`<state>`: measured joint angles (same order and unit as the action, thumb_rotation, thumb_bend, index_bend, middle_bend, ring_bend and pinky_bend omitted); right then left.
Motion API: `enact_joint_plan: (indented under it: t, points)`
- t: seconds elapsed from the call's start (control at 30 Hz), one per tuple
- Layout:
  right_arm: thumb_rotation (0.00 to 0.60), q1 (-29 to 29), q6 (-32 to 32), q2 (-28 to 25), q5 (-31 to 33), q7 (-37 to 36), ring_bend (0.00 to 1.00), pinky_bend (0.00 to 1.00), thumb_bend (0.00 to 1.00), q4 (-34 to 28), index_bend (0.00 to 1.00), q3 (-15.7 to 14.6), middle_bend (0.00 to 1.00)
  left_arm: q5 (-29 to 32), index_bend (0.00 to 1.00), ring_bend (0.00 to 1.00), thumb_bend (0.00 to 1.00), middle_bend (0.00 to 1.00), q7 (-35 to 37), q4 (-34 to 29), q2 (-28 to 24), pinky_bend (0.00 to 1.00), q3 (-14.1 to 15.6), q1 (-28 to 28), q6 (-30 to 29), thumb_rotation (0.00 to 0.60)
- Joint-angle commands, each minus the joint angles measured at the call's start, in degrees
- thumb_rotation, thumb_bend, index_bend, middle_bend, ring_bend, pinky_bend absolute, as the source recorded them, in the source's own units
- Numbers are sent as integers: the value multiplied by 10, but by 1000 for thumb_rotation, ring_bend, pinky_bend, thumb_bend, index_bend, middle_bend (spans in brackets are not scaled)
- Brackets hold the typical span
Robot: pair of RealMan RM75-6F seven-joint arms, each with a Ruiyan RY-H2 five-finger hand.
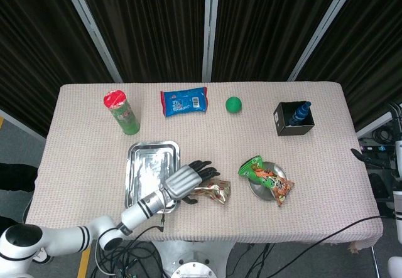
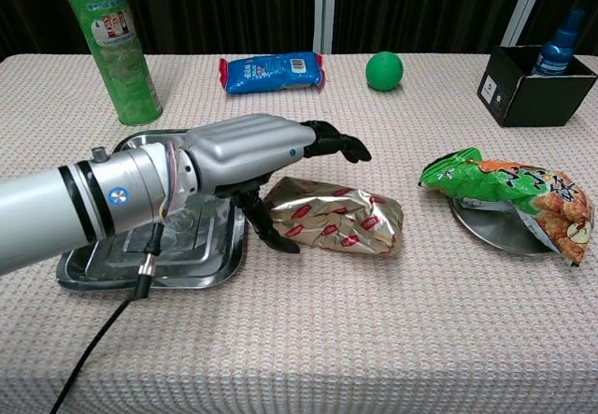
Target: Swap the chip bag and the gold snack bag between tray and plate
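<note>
The gold snack bag (image 1: pixel 215 191) (image 2: pixel 348 218) lies on the tablecloth between the steel tray (image 1: pixel 135 176) (image 2: pixel 89 269) and the round plate (image 1: pixel 257 190) (image 2: pixel 491 229). The green-orange chip bag (image 1: pixel 269 177) (image 2: pixel 514 188) rests on the plate. My left hand (image 1: pixel 187 180) (image 2: pixel 257 150) hovers over the gold bag's left end, fingers stretched out above it and the thumb hanging down beside it; it holds nothing. My right hand (image 1: pixel 384 155) shows only at the far right edge of the head view, off the table, fingers and thumb apart.
Along the back stand a green chip can (image 1: pixel 122 112) (image 2: pixel 110 40), a blue snack pack (image 1: pixel 183 101) (image 2: pixel 271 71), a green ball (image 1: pixel 233 105) (image 2: pixel 384 70) and a black box with a blue bottle (image 1: pixel 293 118) (image 2: pixel 533 82). The tray holds nothing.
</note>
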<state>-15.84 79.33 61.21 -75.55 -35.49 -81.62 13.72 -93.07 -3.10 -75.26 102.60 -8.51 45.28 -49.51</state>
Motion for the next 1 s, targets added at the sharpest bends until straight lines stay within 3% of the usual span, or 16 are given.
enact_joint_plan:
  t: [0.03,0.17,0.27,0.37,0.57,0.83,1.0]
  points:
    - [600,3,-2,2,-2,-5,0,0,0,5,0,0,0,4,128,50,94,135,-2,11,6,163,15,3,4,600]
    - [600,5,-11,4,0,-7,0,0,0,13,0,-1,0,16,181,88,117,184,-1,22,17,197,24,6,5,600]
    - [600,6,-15,5,1,-10,0,0,0,12,0,2,0,18,243,132,191,235,-2,34,29,232,27,7,-3,600]
    - [600,7,-13,8,-1,-8,0,0,0,12,0,4,0,22,324,208,283,315,-1,45,42,297,23,5,-24,600]
    - [600,7,-16,10,-2,0,0,0,0,12,0,7,0,23,463,333,362,450,1,47,41,404,12,-3,-73,600]
    - [600,7,-20,8,-6,10,0,0,0,1,0,9,0,33,481,348,367,467,-33,-37,-70,413,13,-42,-127,600]
    - [600,5,-24,9,-13,16,0,0,0,-7,0,6,1,69,477,348,369,466,-43,-51,-133,411,30,-77,-130,600]
